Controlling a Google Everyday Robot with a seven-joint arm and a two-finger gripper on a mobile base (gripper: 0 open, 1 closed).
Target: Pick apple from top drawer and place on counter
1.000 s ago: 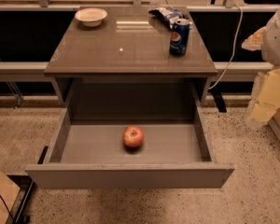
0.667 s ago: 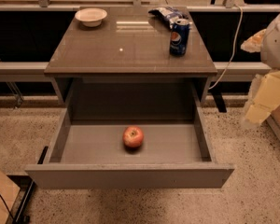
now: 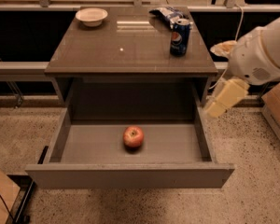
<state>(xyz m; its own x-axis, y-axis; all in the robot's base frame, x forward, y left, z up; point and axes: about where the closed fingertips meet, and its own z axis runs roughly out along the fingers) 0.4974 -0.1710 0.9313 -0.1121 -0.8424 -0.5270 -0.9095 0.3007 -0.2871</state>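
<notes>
The apple (image 3: 133, 136), red with yellowish patches, lies on the floor of the top drawer (image 3: 130, 174), a little left of its middle. The drawer is pulled fully out of the grey cabinet. The counter (image 3: 126, 45) is the glossy grey-brown top above it. My gripper (image 3: 225, 98), cream-coloured on a white arm (image 3: 263, 50), hangs at the right, just outside the drawer's right wall and above it. It is well right of the apple and holds nothing that I can see.
On the counter stand a white bowl (image 3: 91, 16) at the back left, a blue soda can (image 3: 180, 37) at the front right and a crumpled chip bag (image 3: 165, 14) behind the can. A cardboard box (image 3: 279, 110) sits on the floor at the right.
My arm and gripper have moved left, from beside the cabinet to just outside the drawer's right wall. The apple and drawer have not moved.
</notes>
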